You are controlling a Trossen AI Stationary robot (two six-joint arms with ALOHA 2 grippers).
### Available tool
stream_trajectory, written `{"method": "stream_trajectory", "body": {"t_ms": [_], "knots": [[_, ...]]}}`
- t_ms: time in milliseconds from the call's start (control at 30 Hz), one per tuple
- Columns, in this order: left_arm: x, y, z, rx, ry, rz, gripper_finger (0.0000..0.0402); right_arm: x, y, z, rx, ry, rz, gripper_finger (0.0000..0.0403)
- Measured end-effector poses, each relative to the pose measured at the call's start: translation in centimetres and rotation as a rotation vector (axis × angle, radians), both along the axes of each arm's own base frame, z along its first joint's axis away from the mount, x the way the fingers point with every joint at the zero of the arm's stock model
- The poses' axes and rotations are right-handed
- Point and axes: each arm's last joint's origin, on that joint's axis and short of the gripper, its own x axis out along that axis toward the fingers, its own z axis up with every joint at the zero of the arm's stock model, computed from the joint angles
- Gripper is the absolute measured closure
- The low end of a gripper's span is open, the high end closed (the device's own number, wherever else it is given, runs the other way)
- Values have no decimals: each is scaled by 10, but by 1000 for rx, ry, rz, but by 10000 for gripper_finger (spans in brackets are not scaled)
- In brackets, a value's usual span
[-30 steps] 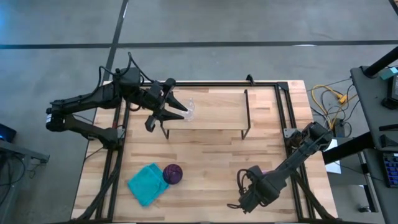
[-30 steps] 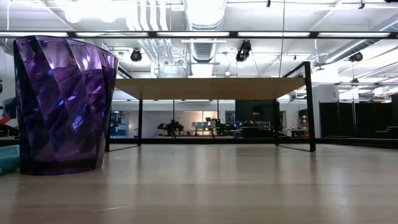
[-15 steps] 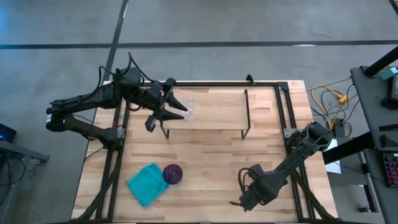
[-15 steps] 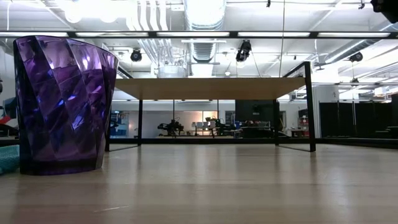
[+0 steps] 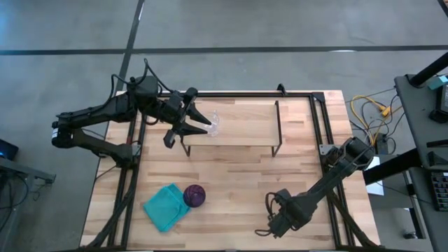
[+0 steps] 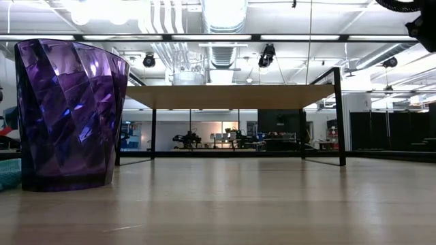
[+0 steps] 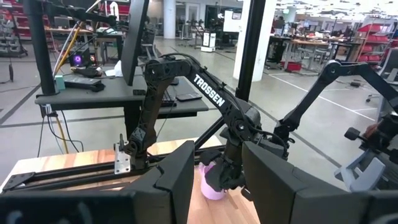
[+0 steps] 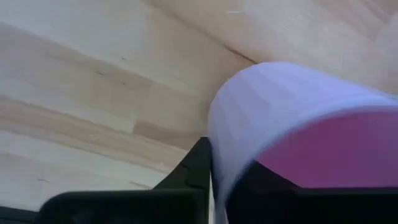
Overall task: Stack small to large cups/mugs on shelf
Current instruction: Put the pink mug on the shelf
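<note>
Right gripper point(image 5: 274, 222): lowered slightly at desk's point(image 5: 238, 175) near edge, fingers holding pink mug point(image 8: 298, 124). Left gripper point(image 5: 199, 124): unmoved at clear glass point(image 5: 214, 124) on shelf point(image 5: 245, 119); fingers partly open. Mug not yet shelved.

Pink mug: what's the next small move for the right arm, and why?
Probably lift the pink mug off the table and carry it toward the shelf. The right gripper seems shut on its wall near the table's right front, and the clear glass already stands on the shelf's left end.

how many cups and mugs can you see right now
3: the clear glass on the shelf at the left pincer, the purple cup beside the teal cloth, the pink mug at the right pincer.
</note>
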Motion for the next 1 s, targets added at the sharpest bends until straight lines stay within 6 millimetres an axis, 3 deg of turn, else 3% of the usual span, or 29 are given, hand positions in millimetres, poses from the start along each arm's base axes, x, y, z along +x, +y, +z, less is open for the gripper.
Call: {"method": "stream_trajectory", "body": {"t_ms": [267,500,800,1000], "knots": [[0,0,0,-1,2,0,279,5,-2,18,38,-40,144,392],[0,0,0,-22,10,1,279,30,-18,56,4,-219,262,393],[0,0,-1,-48,25,4,279,65,-71,116,-48,-290,466,394],[0,0,-1,-44,28,5,279,82,-109,159,-174,-384,675,394]]}}
